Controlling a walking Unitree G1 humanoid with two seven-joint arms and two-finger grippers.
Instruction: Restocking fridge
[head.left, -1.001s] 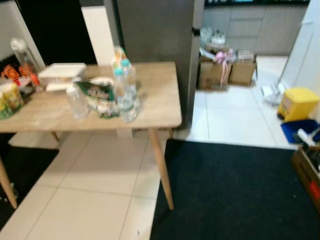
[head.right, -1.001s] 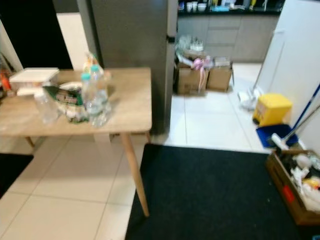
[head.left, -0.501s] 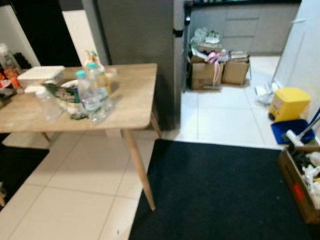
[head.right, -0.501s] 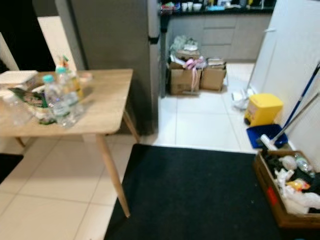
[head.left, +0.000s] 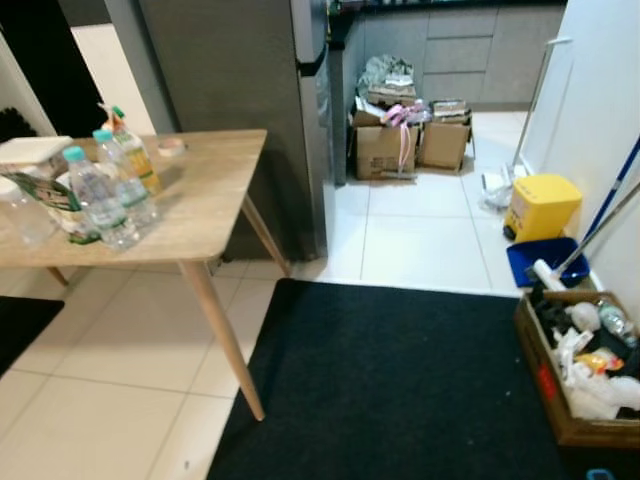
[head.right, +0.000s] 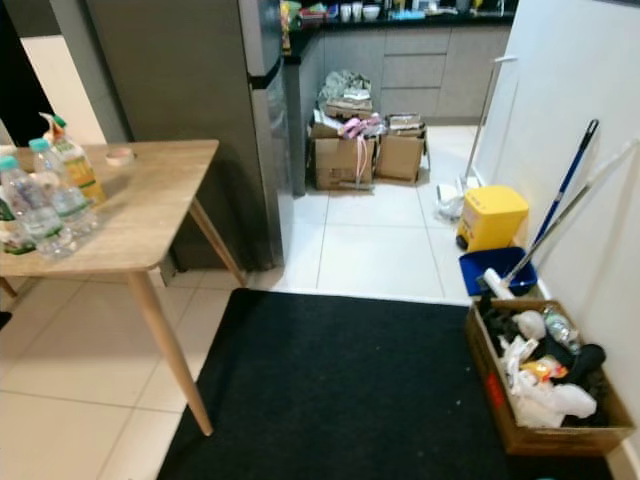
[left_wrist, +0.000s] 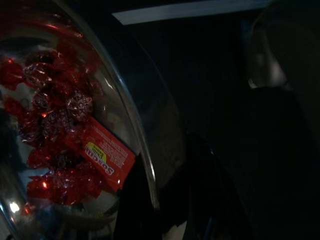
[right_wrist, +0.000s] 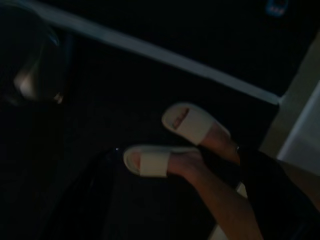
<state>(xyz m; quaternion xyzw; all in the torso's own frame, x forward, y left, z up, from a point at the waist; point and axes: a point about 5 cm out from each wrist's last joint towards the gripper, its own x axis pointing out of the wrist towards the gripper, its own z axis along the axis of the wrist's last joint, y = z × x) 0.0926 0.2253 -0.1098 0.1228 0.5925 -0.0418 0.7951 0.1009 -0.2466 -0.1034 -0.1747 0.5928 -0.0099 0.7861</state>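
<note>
Fridge: tall grey unit, door shut, standing just behind the far right corner of the wooden table. On the table's left part, 2 clear water bottles with pale blue caps stand upright, touching or nearly so; a yellow bottle with a green top stands just behind them. A small roll of tape lies near the table's far edge.

Left gripper: dark wrist view, black fingers against a clear plastic container packed with red-wrapped sweets; cannot tell whether the jaws are apart or clamped. Right wrist view is very dark: a person's feet in white slippers on a dark floor; jaw state cannot be told.

Floor: pale tiles, then a black mat in front. Past the fridge, cardboard boxes with a pink ribbon. By the right wall, a yellow bin, a blue dustpan, and a cardboard box of clutter.
</note>
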